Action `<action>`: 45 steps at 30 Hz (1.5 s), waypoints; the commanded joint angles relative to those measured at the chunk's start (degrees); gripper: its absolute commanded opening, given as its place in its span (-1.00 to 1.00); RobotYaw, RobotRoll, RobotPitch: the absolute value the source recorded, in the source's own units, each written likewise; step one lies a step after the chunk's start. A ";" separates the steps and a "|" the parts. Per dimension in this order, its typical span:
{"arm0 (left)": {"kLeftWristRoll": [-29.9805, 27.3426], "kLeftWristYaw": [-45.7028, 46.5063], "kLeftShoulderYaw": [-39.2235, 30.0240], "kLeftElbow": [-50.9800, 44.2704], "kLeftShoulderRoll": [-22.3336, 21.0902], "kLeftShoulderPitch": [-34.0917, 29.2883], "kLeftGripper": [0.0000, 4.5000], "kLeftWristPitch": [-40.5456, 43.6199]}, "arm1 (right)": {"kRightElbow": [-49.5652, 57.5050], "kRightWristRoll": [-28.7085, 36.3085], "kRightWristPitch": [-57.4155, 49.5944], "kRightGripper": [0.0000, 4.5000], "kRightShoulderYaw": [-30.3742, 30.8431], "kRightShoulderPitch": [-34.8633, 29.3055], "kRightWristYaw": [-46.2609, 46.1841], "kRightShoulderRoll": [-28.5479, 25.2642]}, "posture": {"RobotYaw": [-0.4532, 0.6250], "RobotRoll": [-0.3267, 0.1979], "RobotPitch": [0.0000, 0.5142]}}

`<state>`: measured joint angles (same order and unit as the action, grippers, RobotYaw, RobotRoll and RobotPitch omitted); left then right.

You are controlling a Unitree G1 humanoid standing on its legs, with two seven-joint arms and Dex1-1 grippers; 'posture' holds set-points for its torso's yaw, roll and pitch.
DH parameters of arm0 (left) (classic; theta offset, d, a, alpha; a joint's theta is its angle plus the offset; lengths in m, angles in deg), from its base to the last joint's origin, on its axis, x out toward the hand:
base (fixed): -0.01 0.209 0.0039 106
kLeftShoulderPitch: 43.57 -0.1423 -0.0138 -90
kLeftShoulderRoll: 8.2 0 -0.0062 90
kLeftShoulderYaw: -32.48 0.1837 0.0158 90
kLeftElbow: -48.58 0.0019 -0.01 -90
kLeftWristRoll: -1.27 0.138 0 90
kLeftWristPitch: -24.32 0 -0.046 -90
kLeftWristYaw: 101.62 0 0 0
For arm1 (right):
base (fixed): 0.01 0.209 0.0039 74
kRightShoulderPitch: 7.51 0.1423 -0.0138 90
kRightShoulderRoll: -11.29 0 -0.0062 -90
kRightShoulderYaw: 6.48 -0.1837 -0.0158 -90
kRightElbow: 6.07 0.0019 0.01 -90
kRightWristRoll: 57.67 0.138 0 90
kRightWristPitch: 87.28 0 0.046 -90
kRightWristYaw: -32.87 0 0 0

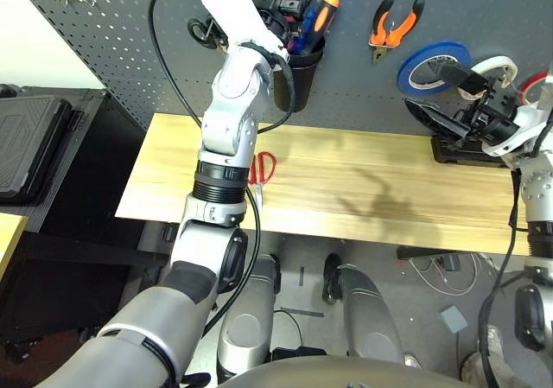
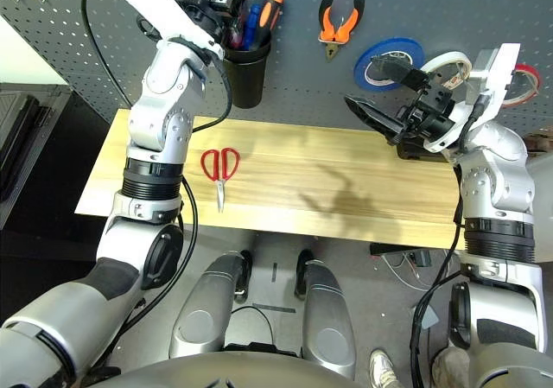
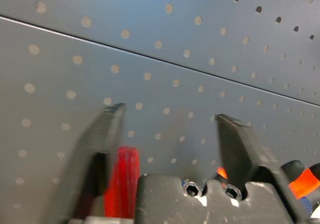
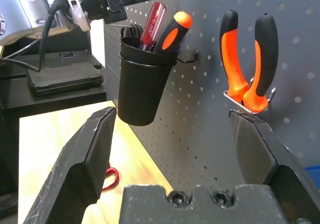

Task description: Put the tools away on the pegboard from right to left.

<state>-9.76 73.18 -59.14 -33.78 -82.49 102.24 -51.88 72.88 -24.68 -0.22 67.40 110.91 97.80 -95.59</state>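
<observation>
table (image 2: 363,189): light wood plank top, centre of frame, bare apart from a black object at its far right and the red-handled scissors (image 2: 220,165) lying flat at its left part, blades toward the near edge
pegboard (image 2: 294,77): dark grey perforated panel standing along the table's far edge, across the top of frame
black cup (image 2: 246,73): hung on the pegboard, upper left; holds the red-handled screwdriver (image 4: 152,25) plus an orange-and-black-handled driver
pliers (image 2: 339,23): hung on a hook, top centre, handles up
tape: blue roll (image 2: 387,62) and white roll (image 2: 449,64) on the pegboard upper right; red tape ring (image 2: 529,84) at right edge
room: black case (image 1: 30,142) at far left, grey floor under the table, cables lower right
writing: none legible
left end effector (image 3: 170,119): fingers apart, the red screwdriver handle between them, above the cup facing the pegboard
right end effector (image 4: 172,129): fingers wide apart, empty, right of frame
</observation>
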 commanded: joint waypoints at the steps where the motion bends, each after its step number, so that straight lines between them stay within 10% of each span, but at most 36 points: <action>1: 0.27 -0.36 0.55 -3.04 -0.15 -0.19 0.99 1.11 | -1.47 -0.48 1.05 1.00 0.79 -0.53 1.00 0.33 | 0.17 0.25 -0.12; 13: -3.29 0.66 -3.38 -25.30 -7.23 -4.74 0.99 17.02 | 1.08 -0.02 -0.34 1.00 3.28 -5.10 4.10 0.25 | 0.21 0.25 -0.08; 25: -3.66 4.38 0.43 -43.89 -8.09 -28.81 0.99 33.55 | 2.68 -11.24 -1.67 1.00 14.05 -12.02 0.57 0.00 | 0.30 0.25 0.04; 45: 9.48 7.18 7.44 -19.27 -7.08 -42.87 0.99 23.08 | -5.96 -27.93 -1.42 1.00 26.98 -9.02 -13.01 8.46 | 0.33 0.25 0.21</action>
<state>-1.62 79.94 -51.92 -55.79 -89.96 59.78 -27.30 68.32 -51.19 -1.47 93.18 102.33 85.79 -87.38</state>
